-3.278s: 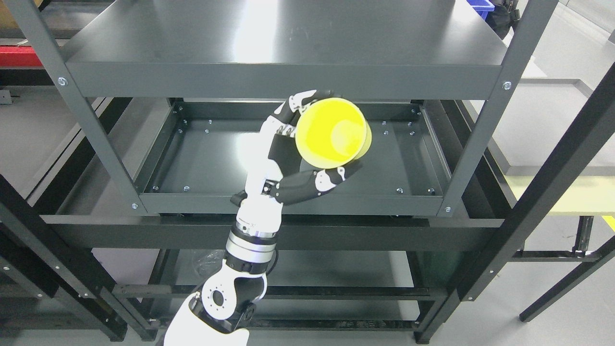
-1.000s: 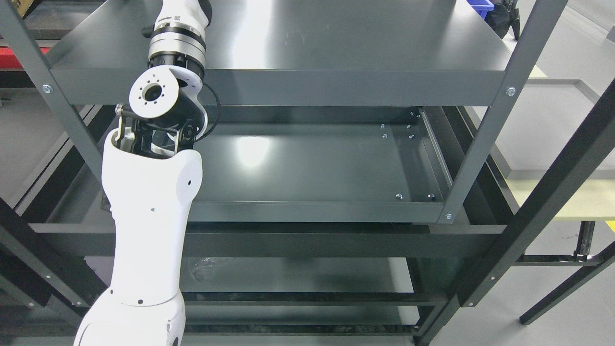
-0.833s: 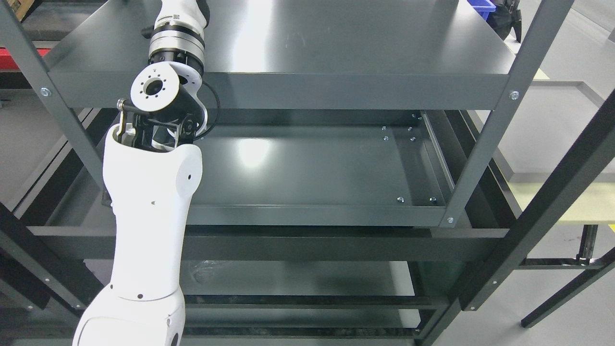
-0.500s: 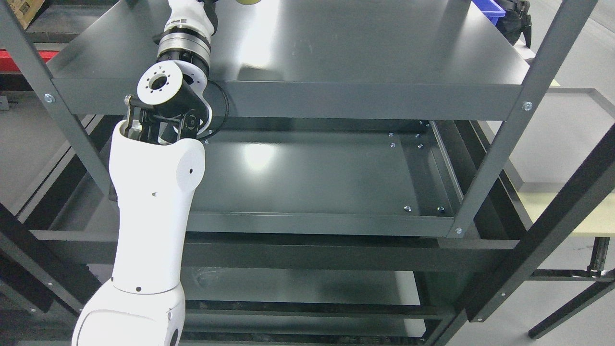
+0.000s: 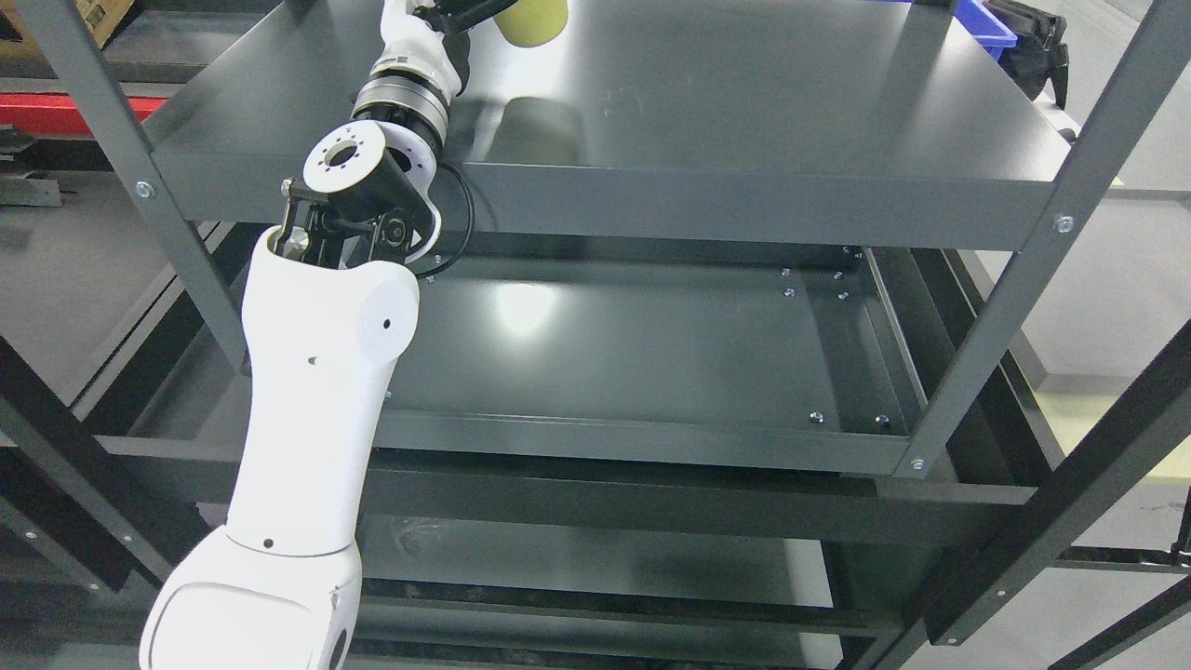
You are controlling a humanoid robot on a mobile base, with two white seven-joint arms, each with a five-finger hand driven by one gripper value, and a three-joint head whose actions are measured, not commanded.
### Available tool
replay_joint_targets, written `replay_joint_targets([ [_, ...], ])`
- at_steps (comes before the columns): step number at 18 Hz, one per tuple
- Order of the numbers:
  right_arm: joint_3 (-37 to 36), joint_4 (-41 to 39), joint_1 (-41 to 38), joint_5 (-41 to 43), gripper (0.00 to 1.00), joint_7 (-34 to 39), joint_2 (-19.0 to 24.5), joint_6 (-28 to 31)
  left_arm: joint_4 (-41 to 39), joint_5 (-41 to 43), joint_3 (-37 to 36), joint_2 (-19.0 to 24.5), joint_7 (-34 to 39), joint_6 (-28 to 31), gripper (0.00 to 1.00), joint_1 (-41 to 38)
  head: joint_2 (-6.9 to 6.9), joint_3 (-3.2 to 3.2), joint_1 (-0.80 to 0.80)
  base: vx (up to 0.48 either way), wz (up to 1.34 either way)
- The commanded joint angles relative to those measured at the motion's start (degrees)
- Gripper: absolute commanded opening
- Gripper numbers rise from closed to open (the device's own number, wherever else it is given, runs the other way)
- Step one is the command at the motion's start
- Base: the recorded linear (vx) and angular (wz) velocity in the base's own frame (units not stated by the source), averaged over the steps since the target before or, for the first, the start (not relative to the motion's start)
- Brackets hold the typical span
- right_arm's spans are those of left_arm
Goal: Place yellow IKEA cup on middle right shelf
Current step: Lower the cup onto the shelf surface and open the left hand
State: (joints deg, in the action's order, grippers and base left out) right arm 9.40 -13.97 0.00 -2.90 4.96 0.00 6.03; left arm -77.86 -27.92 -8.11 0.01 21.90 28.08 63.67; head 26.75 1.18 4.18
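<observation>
Looking down from the head, we see the left arm [image 5: 307, 447] enter at the lower left corner. Its white shell rises in front of a dark grey rack [image 5: 986, 326].

Nearest to us, behind the arm's base, lies the low shelf [image 5: 577, 558], partly in shadow. Above it is the mid shelf [image 5: 651, 354], a shallow tray with a raised rim and bolts in its right corners. A bright patch of light reflects off its floor, and nothing stands on it. The arm's black, round-capped joint [image 5: 358, 181] sits in front of the left end of this tray, with a black cable looping out beside it.

Farther on, the forearm passes over the front lip of the top shelf [image 5: 744, 112], a flat dark sheet. The silver wrist ring [image 5: 400, 98] lies above that shelf's left part.

The left hand [image 5: 445, 11] is cut by the upper edge of the frame, so we see only part of it. One dark finger [image 5: 470, 9] reaches to the right and lies against the cup [image 5: 532, 20]. The yellow cup is also cropped, with only its lower body in view. It hangs clear of the top shelf, above the left of middle. A blurred reflection of it shows on the sheet below. We therefore read the hand as gripping the cup.

Farthest away, at the upper right, are a blue bin [image 5: 982, 20] and a black bag [image 5: 1033, 51]. A red bar [image 5: 56, 107] shows at the far left.
</observation>
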Motion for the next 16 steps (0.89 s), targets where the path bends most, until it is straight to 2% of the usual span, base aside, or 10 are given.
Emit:
replay_joint_targets([
  [1,0.0,0.0,-0.4,0.0,0.99,0.0,-1.0,0.0,4.1,-1.7,-3.2,1.0,-0.1,1.7,0.56,0.5,0.00,0.00,0.00,-0.010,0.05],
  [6,0.0,0.0,-0.4,0.0,0.99,0.0,-1.0,0.0,3.9,-1.9,-3.3,1.0,-0.5,1.6,0.76,1.6,0.00,0.00,0.00,-0.016,0.04],
  [9,0.0,0.0,-0.4,0.0,0.99,0.0,-1.0,0.0,3.9,-1.9,-3.3,1.0,-0.5,1.4,0.85,3.1,0.00,0.00,0.00,-0.032,0.03],
  [16,0.0,0.0,-0.4,0.0,0.99,0.0,-1.0,0.0,2.5,-1.7,-3.3,1.0,0.2,0.0,0.92,6.9,0.00,0.00,0.00,-0.017,0.02],
])
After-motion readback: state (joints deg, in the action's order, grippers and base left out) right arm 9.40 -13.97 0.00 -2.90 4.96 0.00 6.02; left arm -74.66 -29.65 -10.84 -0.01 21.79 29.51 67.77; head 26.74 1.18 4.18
